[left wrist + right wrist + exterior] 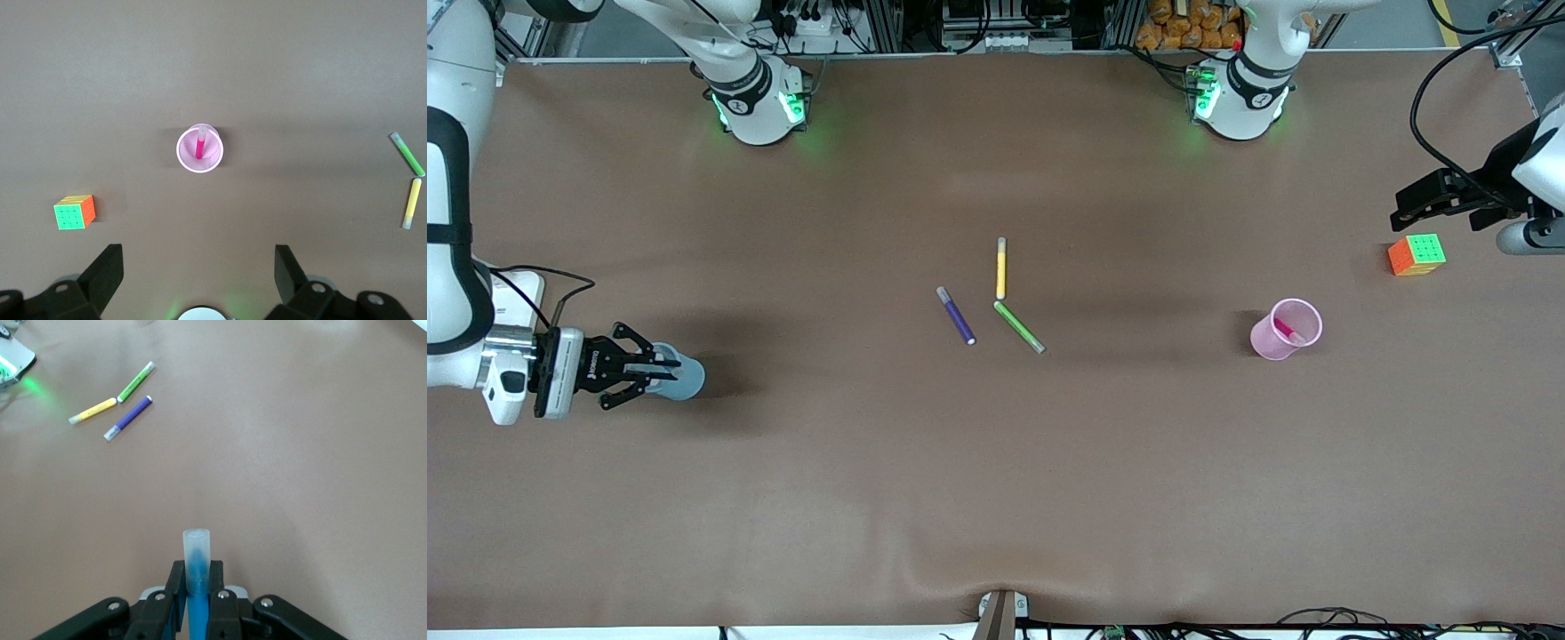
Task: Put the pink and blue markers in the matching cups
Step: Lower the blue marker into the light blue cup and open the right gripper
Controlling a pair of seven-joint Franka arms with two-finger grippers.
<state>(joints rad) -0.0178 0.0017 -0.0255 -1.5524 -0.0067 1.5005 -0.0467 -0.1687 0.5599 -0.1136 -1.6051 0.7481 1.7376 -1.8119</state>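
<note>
My right gripper (pixel 660 364) is shut on the blue marker (pixel 196 553), whose pale end sticks out past the fingertips in the right wrist view. It hangs low over the pale blue cup (pixel 690 380) at the right arm's end of the table. The pink marker (pixel 1286 331) stands inside the pale pink cup (pixel 1263 342) toward the left arm's end; the left wrist view shows the marker (pixel 199 147) in the cup (pixel 215 157) from above. My left gripper (pixel 1405 209) is open and empty, raised above the table near the cube, and waits.
A purple marker (pixel 957 316), a yellow marker (pixel 1001 267) and a green marker (pixel 1018 326) lie together at the table's middle. A colourful puzzle cube (pixel 1416 254) sits near the left gripper, farther from the camera than the pink cup.
</note>
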